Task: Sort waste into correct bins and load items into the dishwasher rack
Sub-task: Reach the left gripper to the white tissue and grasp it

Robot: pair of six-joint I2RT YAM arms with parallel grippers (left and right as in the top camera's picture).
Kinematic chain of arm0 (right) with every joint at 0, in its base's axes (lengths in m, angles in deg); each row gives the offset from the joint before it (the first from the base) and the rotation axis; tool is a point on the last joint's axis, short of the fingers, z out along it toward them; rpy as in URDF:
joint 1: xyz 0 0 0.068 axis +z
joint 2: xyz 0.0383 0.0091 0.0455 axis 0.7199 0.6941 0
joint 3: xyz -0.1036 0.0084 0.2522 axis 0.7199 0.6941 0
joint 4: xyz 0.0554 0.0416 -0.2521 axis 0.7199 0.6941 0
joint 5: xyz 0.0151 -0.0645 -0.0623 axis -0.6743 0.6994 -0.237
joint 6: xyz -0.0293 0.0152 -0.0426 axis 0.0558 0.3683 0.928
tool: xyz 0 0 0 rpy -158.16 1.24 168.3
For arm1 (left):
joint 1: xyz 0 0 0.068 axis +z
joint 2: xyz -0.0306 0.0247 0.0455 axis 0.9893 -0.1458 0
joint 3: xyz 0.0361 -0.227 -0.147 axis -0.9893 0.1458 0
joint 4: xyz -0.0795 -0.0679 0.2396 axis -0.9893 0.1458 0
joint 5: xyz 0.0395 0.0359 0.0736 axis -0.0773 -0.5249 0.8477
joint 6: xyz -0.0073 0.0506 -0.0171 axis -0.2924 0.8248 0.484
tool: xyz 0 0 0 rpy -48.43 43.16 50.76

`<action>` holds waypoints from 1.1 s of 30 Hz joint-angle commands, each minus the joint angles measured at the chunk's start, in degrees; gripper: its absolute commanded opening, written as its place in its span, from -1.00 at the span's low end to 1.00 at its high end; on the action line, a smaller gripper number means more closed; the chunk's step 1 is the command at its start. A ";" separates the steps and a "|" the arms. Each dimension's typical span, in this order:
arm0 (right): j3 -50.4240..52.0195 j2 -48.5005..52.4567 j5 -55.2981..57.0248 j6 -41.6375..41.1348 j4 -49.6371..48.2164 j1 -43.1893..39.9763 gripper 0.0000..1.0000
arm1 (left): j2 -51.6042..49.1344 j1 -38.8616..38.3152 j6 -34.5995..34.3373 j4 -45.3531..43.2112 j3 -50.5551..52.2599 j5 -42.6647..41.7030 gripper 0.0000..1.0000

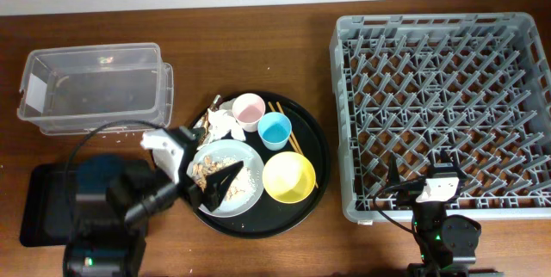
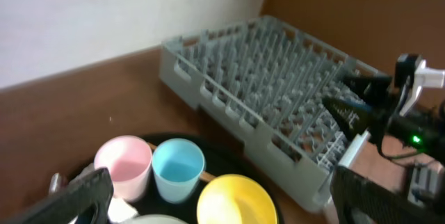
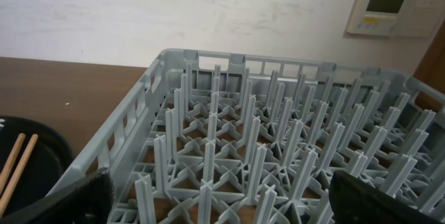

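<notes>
On the large round black tray stand a pale-pink cup point(image 1: 248, 110) point(image 2: 124, 165), a light-blue cup point(image 1: 275, 129) point(image 2: 178, 168), a yellow bowl point(image 1: 288, 176) point(image 2: 236, 200) and a greyish-white plate point(image 1: 245, 187) with tan food scraps point(image 1: 205, 169). A crumpled white napkin point(image 1: 225, 124) lies beside the pink cup. My left gripper point(image 1: 213, 187) point(image 2: 222, 210) is open over the plate and holds nothing. The grey dishwasher rack point(image 1: 443, 105) point(image 2: 264, 78) point(image 3: 278, 147) stands at the right. My right gripper point(image 1: 422, 169) point(image 3: 222, 203) is open and empty over its front edge.
A clear plastic tub point(image 1: 95, 83) stands at the back left. A shallow black tray point(image 1: 39, 208) lies under my left arm. Thin wooden chopsticks point(image 1: 286, 131) point(image 3: 14, 161) lie on the round black tray point(image 1: 317, 152). A wall runs behind the table.
</notes>
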 commanded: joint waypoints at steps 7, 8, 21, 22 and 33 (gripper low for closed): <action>0.35 -0.37 0.48 -0.26 0.22 -0.42 0.97 | -28.57 -4.74 -6.36 31.36 -20.90 16.26 0.99; 0.35 -0.37 0.48 -0.26 0.22 -0.42 0.97 | -29.24 -5.22 -11.10 31.63 -20.90 23.26 0.99; 0.35 -0.37 0.48 -0.26 0.22 -0.42 0.97 | -53.90 -8.15 -19.39 5.55 -20.87 40.28 0.20; 0.35 -0.37 0.48 -0.26 0.22 -0.42 0.98 | -56.02 -8.31 -19.39 3.67 -20.87 40.39 0.18; 0.35 -0.35 0.48 -0.26 0.22 -0.42 0.97 | -62.88 -9.16 -19.43 0.22 -21.09 40.30 -0.84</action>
